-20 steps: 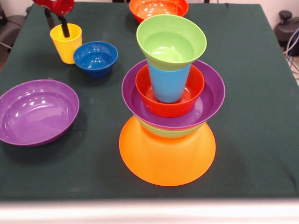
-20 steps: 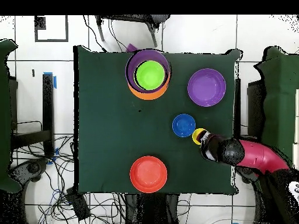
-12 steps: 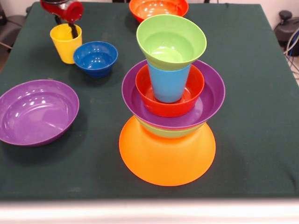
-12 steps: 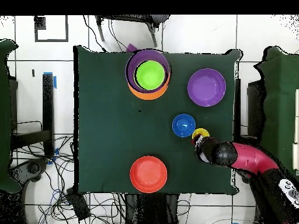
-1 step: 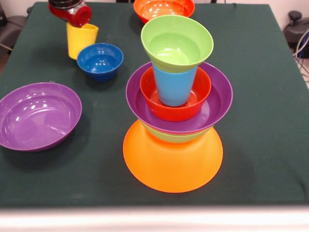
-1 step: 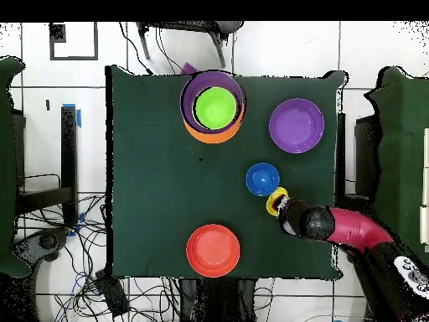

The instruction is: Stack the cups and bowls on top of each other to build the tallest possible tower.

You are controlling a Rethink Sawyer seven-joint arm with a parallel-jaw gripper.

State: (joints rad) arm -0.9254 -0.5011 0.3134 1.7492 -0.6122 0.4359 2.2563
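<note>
The tower [image 5: 172, 162] stands on a big upturned orange bowl, with a green bowl, a purple bowl [image 5: 218, 99], a red bowl and a light blue cup [image 5: 174, 88] on it. A light green bowl [image 5: 176, 43] tops it. From overhead the tower [image 6: 213, 107] is at the table's far side. My gripper [image 5: 76, 23] is shut on the rim of the yellow cup [image 5: 81, 39], which stands tilted just behind the small dark blue bowl [image 5: 100, 60]. Overhead, the yellow cup [image 6: 275, 201] lies between the blue bowl [image 6: 262, 179] and my gripper [image 6: 283, 211].
A loose purple bowl [image 5: 38, 115] sits at the left in the front view, also seen overhead [image 6: 296, 126]. A red-orange bowl [image 5: 163, 8] sits at the far edge, overhead as the red-orange bowl [image 6: 213, 250]. Dark green cloth [image 5: 260, 145] covers the table.
The gripper closed on the yellow cup's rim and moved it right, tilting it toward the blue bowl. The tower and the other bowls stayed put.
</note>
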